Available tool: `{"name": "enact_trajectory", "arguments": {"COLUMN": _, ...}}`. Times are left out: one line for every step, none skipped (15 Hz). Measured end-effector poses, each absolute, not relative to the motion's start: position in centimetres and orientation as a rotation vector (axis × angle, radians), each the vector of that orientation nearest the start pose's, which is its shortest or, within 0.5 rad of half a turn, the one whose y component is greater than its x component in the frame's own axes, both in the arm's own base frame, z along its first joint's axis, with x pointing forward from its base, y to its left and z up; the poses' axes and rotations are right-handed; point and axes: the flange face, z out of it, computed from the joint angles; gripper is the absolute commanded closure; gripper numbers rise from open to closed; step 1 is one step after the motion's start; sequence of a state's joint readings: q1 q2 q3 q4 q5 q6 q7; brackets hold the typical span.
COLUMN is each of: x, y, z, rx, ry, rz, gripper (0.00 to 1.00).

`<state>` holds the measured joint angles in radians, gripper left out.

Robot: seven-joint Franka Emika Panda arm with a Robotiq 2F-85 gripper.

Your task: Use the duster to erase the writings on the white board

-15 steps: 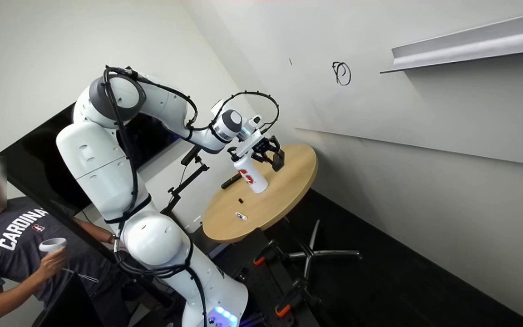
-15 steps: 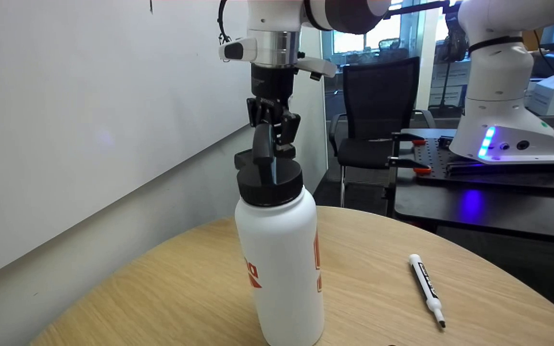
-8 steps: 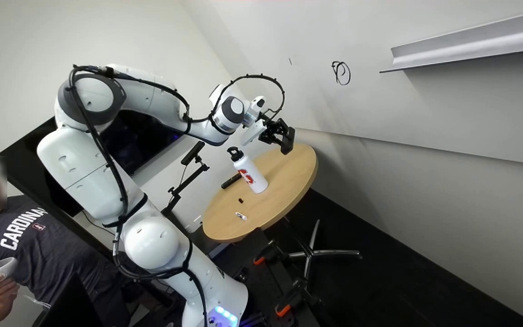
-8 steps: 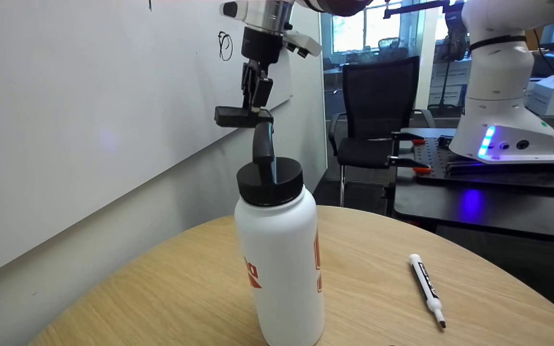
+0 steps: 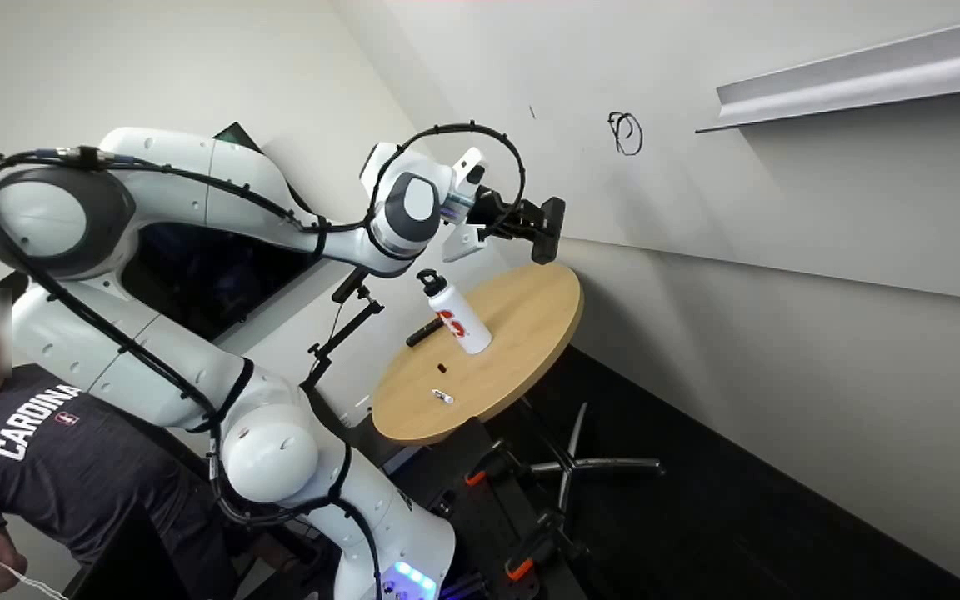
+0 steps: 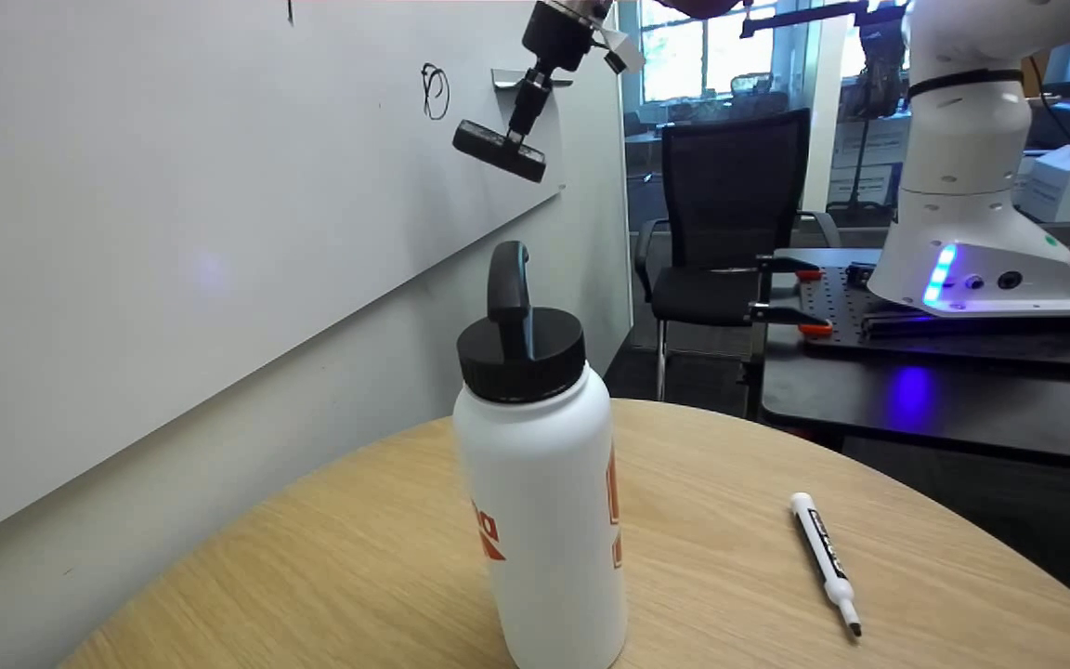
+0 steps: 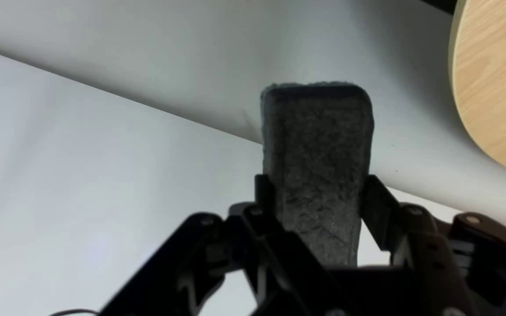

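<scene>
A dark grey T-shirt [image 5: 72,467], at the left in an exterior view, reads "CARDINA" in white as far as it shows, above a small red emblem [image 5: 67,418]. The upright white bottle with a black looped cap [image 6: 540,474] bears red print partly turned out of sight. To its right, a white marker pen [image 6: 826,562], the lettering of its black label too small to read, lies on the round tabletop of light wood [image 6: 331,520]. On the large, smooth white board [image 6: 173,232] stand a thin dark looped scribble [image 5: 627,133] and, to its left, one short dark stroke [image 5: 532,112].

The black two-fingered gripper [image 7: 319,202] pinches the dark, nearly black rectangular duster [image 7: 316,131] between its jaws, one at each long side. In an exterior view the duster is tilted, its left end higher, beyond and above the bottle, with an open gap between them; it is apart from the scribble.

The board's straight lower edge runs from its near left corner toward the far right, a strip of pale wall [image 6: 247,437] separating it from the tabletop's curved rim. A pale grey ledge [image 5: 872,79] juts out right of the scribble, a stretch of board between them.
</scene>
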<state>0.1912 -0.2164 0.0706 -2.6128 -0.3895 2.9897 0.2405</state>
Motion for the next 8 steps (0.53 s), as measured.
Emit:
{"name": "enact_trajectory", "arguments": {"x": 43.4, "y": 13.5, "z": 39.2, "rx": -2.966, "ry": -0.514, "rz": -0.983, "gripper": 0.72}}
{"name": "enact_trajectory", "arguments": {"x": 42.9, "y": 12.5, "z": 39.6, "rx": -2.958, "ry": -0.438, "rz": -1.020, "gripper": 0.47}}
{"name": "enact_trajectory", "arguments": {"x": 42.6, "y": 11.8, "z": 40.1, "rx": -2.951, "ry": -0.371, "rz": -1.059, "gripper": 0.47}}
{"name": "enact_trajectory", "arguments": {"x": 42.4, "y": 11.1, "z": 40.6, "rx": -2.952, "ry": -0.323, "rz": -1.088, "gripper": 0.47}}
{"name": "enact_trajectory", "arguments": {"x": 42.2, "y": 10.8, "z": 40.9, "rx": -2.954, "ry": -0.299, "rz": -1.105, "gripper": 0.47}}
{"name": "enact_trajectory", "arguments": {"x": 42.1, "y": 10.8, "z": 41.1, "rx": -2.952, "ry": -0.289, "rz": -1.113, "gripper": 0.47}}
{"name": "enact_trajectory", "arguments": {"x": 42.1, "y": 10.8, "z": 41.2, "rx": -2.951, "ry": -0.288, "rz": -1.115, "gripper": 0.72}}
{"name": "enact_trajectory", "arguments": {"x": 42.0, "y": 10.9, "z": 41.2, "rx": -2.951, "ry": -0.289, "rz": -1.115, "gripper": 0.72}}
